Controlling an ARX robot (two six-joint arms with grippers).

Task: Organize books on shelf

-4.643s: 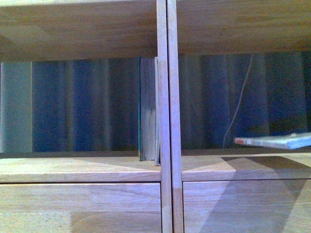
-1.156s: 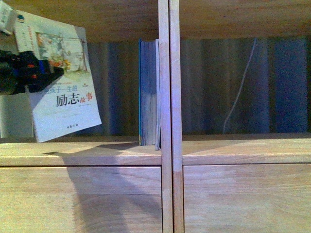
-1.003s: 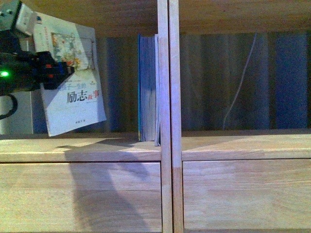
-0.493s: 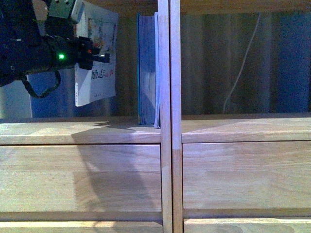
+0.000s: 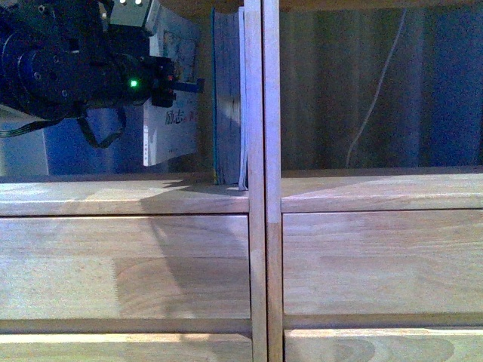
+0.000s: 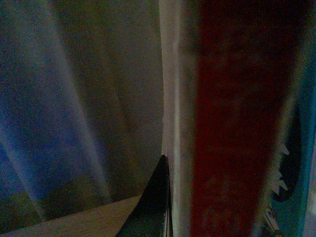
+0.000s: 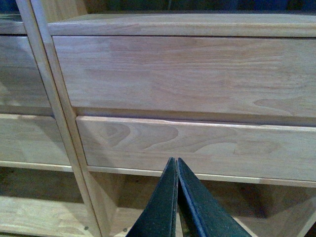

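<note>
My left gripper (image 5: pixel 179 84) is shut on the thin pale paperback (image 5: pixel 170 132) and holds it upright in the left cubby, above the shelf board, a little left of the standing books. In the left wrist view the paperback's spine (image 6: pixel 232 123) fills the right side, grey-white with a red block, with one dark finger (image 6: pixel 155 202) beside it. The teal-edged, tan-paged books (image 5: pixel 229 98) stand against the double central upright (image 5: pixel 262 181) of the light-wood shelf (image 5: pixel 121 196). My right gripper (image 7: pixel 177 170) is shut and empty, pointing at the drawer fronts (image 7: pixel 197 143).
Flat drawer fronts (image 5: pixel 121 264) lie below the cubbies. The right cubby shows a striped blue backdrop and a thin pale cable (image 5: pixel 373 90) hanging down. An open lower cubby (image 7: pixel 59 197) shows under the drawers in the right wrist view.
My left arm has carried the paperback rightward, toward the standing books. The camera view has dropped, so the shelf board sits higher in frame.
</note>
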